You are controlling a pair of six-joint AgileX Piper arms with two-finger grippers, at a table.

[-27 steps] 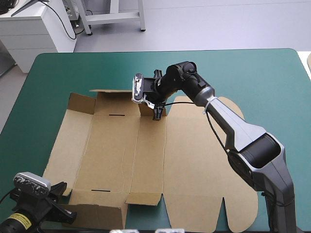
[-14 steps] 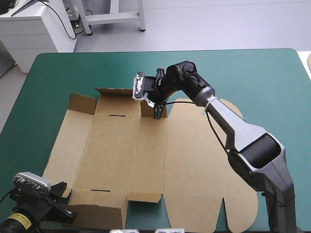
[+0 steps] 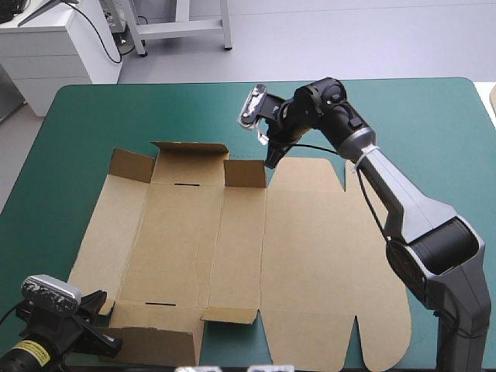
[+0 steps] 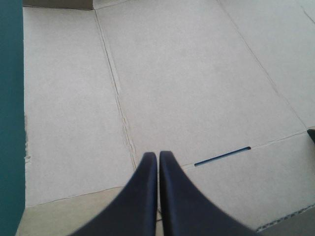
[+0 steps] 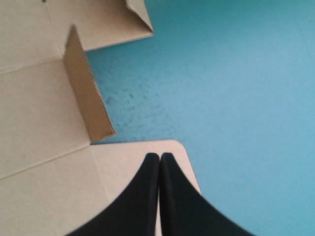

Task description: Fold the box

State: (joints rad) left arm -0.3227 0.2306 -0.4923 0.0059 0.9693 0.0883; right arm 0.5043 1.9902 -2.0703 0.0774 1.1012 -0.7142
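- The box [image 3: 232, 248] is lying opened out as a flat brown sheet across the middle and lower left of the high view, on the teal-green desk [image 3: 434, 116]. Its rounded lid panel [image 3: 333, 263] is spreading toward the lower right.
- Along its far edge a short flap [image 3: 245, 173] is standing almost upright. A wider flap [image 3: 190, 149] and a corner flap [image 3: 129, 163] are tilting up to its left.
- The right jaws are clenched on nothing and are hovering just above the centre of the high view, beside the short flap. The right wrist view is showing that flap ahead of them, apart from the tips.
- The left jaws are pressed together too, gripping nothing that I can see. They are sitting at the lower left corner of the high view, over the box's near edge and close to a narrow slot [image 4: 222, 156].
- Wall raising looks to be only beginning. To do it well, the right jaws should be pushing each far flap low, near its crease, so the board is bending on the score rather than buckling.
- The left jaws should be pinning the near panel, since the loose sheet is likely to be sliding.
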